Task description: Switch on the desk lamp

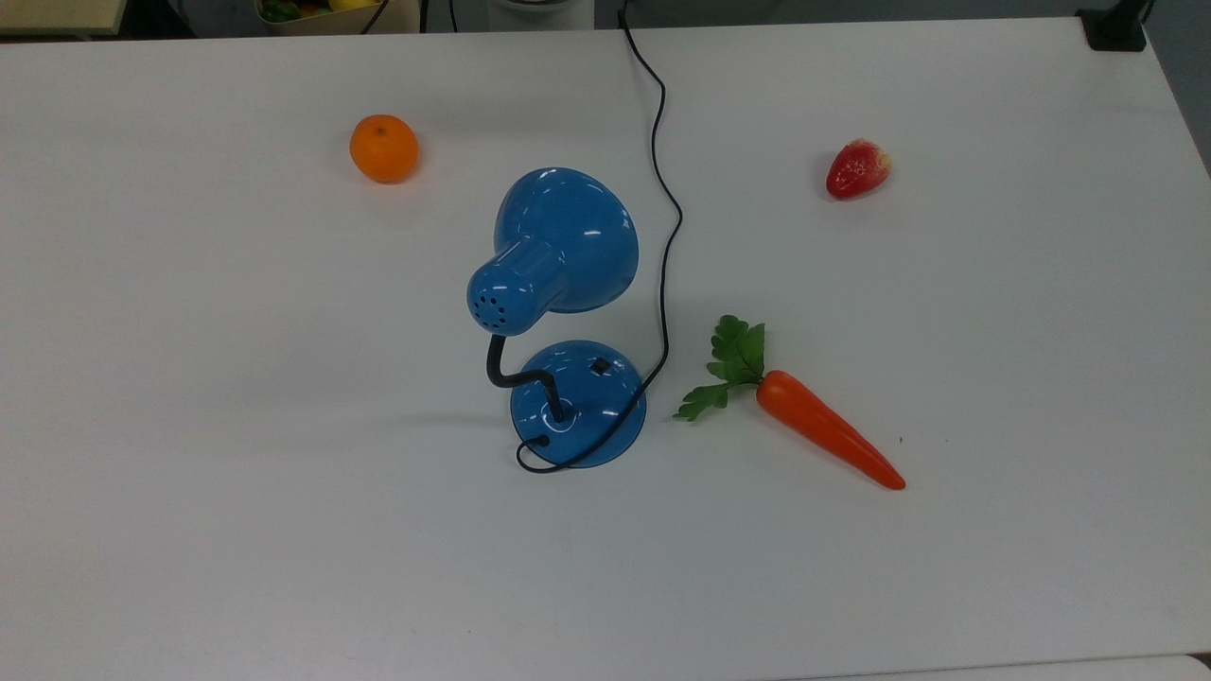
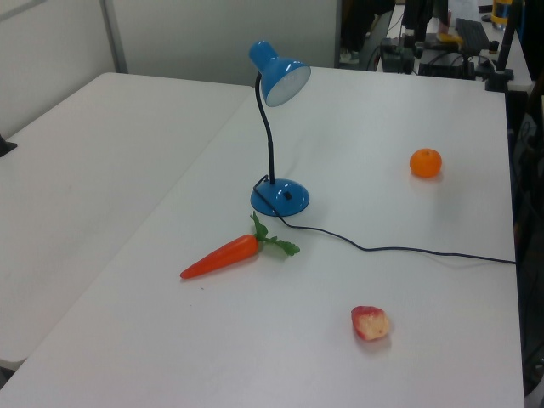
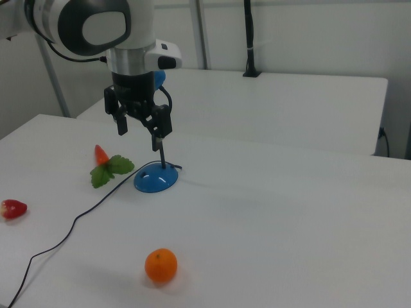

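Our gripper, fingers spread and empty, hangs well away from the desk lamp mid-desk; we risk missing its small switch and tipping the lamp.

From the top view I've got the desk lamp standing mid-worktop, its cord snaking off to the far edge. An orange sits off to the top view's left, a strawberry to its right, and a carrot lies just beside the lamp's base.

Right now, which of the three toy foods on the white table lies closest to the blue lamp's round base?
The orange carrot with green leaves; its leaves nearly reach the lamp's base, unlike the round orange and red strawberry.
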